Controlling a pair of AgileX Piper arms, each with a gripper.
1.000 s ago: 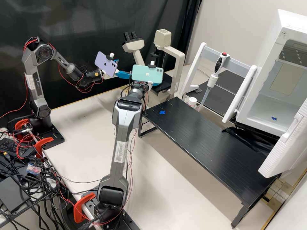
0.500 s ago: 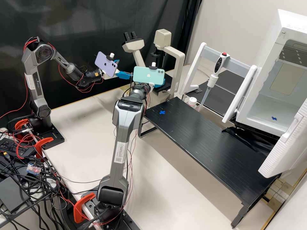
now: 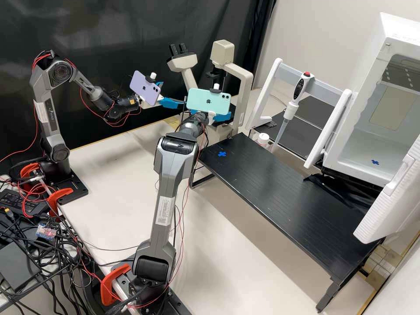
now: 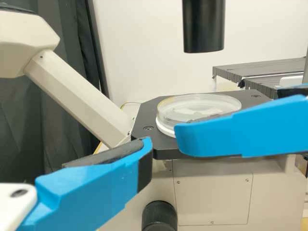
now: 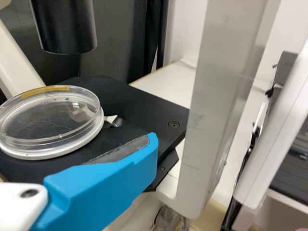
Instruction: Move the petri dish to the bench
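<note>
High view: microscope, beige, far side; black bench, right, marked with a blue cross. Left gripper, left of the microscope, jaws apart; right gripper, nearer it, under the teal phone, jaws likewise apart, nothing seen clamped. Left wrist view: one petri dish, clear, round, shallow, lying flat on a white disc on the black stage, below the dark lens barrel; one blue finger of the view's own gripper, its pad bare, apart from the dish; a second blue finger, judged the right gripper's, partly masking the dish's edge, contact uncertain. Right wrist view: same dish, lidded, with a yellow strip on the rim; one blue finger, dark-padded, just beside the stage edge, not closed on the dish. Stage of work, as judged: lining up for pick-up, the carry to the bench outstanding. Handling, as judged: light, stiff, smooth and slippery, brittle under a hard squeeze; lid liable to lift away alone. Recommended hold: opposite points of the side wall, low enough to take in the bottom half, pads level, pressure gentle, disc left behind, lens barrel given clearance.
</note>
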